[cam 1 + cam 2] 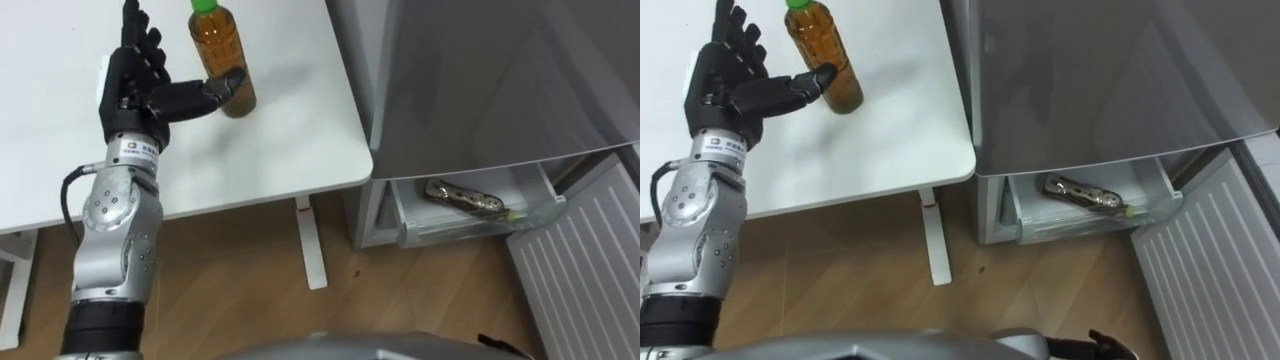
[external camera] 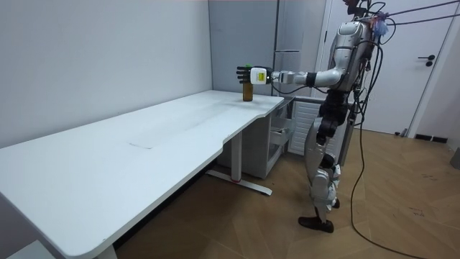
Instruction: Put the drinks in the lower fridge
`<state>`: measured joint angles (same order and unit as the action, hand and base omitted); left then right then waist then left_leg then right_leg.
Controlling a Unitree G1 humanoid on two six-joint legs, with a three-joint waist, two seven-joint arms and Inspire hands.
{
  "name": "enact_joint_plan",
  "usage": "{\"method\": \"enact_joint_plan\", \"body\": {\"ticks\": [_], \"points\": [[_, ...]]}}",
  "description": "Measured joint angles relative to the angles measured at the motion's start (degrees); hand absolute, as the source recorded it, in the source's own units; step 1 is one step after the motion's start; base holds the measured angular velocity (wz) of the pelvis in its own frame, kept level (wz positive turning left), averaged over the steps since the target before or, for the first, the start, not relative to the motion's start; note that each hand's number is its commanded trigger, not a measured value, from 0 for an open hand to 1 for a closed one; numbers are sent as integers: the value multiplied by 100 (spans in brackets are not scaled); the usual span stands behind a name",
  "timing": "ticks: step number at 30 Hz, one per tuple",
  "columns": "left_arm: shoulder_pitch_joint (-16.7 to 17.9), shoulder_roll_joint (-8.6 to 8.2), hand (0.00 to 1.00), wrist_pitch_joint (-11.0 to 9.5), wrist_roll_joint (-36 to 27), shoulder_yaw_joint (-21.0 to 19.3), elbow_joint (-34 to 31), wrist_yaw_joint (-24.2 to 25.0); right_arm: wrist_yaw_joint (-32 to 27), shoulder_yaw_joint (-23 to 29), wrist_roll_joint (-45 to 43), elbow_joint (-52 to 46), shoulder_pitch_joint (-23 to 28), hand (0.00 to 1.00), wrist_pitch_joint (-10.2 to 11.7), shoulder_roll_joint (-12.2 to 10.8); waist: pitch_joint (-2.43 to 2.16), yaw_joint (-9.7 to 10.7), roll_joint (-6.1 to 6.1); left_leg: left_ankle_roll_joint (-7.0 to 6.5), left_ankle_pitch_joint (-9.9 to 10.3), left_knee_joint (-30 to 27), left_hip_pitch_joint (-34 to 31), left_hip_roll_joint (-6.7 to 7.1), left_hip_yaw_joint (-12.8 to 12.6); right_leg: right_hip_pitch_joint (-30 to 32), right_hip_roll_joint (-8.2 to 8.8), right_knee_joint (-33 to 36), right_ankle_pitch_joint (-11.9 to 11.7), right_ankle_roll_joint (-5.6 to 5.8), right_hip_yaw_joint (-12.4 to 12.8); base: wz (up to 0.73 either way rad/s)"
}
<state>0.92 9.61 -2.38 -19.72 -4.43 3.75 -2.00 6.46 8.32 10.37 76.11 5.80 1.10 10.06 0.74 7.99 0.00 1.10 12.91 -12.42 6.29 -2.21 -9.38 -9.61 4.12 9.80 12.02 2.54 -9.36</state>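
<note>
While the robot stands at the table's corner beside the fridge, left arm stretched out, its left hand is spread wide at 10 o'clock with fingers straight ahead. The thumb is level with the upper part of the bottle. That bottle stands upright on the white table at 11 o'clock. The fridge sits at 2 o'clock, bottom drawer pulled out at 4 o'clock, a wrapped item inside. The right hand is at 5 o'clock; can't tell its state.
</note>
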Motion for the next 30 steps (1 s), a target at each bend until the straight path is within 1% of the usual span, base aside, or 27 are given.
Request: {"method": "enact_joint_plan", "body": {"ticks": [1,4,5,8,11,12,15,22,25,27,29,30], "points": [[-25,1,0,0,30,0,18,-8,0,1,-7,0,-1,0,0,0,-12,6,17,0,0,-2,-9,0,0,11,-1,1,-2,-2,5,0],[-195,48,0,0,69,1,182,-12,-8,3,-170,9,-17,0,-26,2,-17,12,11,3,-2,-12,-29,-1,-6,50,-12,6,-5,-8,64,-6],[-267,55,0,8,69,1,256,-12,-18,3,-201,10,-15,0,-72,2,-21,15,12,3,-2,-13,-23,-1,-11,49,-12,6,-5,-8,73,-6],[-335,60,0,15,70,0,362,0,-48,31,-348,18,-2,0,-164,2,-17,10,3,3,-2,-4,23,-1,-61,45,-13,13,-5,-7,142,-10],[-445,68,0,102,68,-3,596,-7,-129,36,-532,18,-2,0,-228,-3,-12,58,-6,3,-2,-5,26,-1,-76,47,-12,15,-5,-7,149,-3],[-452,73,0,117,60,-2,666,-11,-179,37,-624,19,-7,0,-250,1,-14,103,-5,3,-2,-6,28,-3,-76,48,-13,19,-5,-7,152,0],[-522,74,0,120,25,1,845,-82,-267,36,-660,33,3,0,-250,2,-13,158,4,3,-2,-2,32,-9,-76,50,-19,26,-6,-8,164,0],[-557,94,0,119,25,0,900,-240,-336,35,-798,58,0,0,-253,6,-7,268,38,3,-2,30,77,-12,-95,60,-24,76,-5,-8,202,-1],[-673,181,0,119,-2,-1,998,-268,-335,35,-897,55,-3,0,-253,7,2,274,63,3,-2,70,78,-15,-141,92,-28,85,-6,-8,245,-8],[-793,270,0,119,-158,-1,1073,-274,-332,38,-902,55,49,0,-254,24,-3,289,83,3,-2,69,97,-15,-155,62,-30,91,-6,-8,280,-7],[-869,315,0,119,-340,-1,1099,-274,-336,36,-903,48,85,0,-270,44,-2,288,94,3,-2,68,127,-15,-174,55,-30,89,-6,-8,302,-5],[-924,329,0,119,-389,-1,1116,-272,-343,36,-903,46,104,0,-313,55,-2,287,100,3,-2,69,136,-15,-181,58,-29,89,-6,-8,315,-5]]}}
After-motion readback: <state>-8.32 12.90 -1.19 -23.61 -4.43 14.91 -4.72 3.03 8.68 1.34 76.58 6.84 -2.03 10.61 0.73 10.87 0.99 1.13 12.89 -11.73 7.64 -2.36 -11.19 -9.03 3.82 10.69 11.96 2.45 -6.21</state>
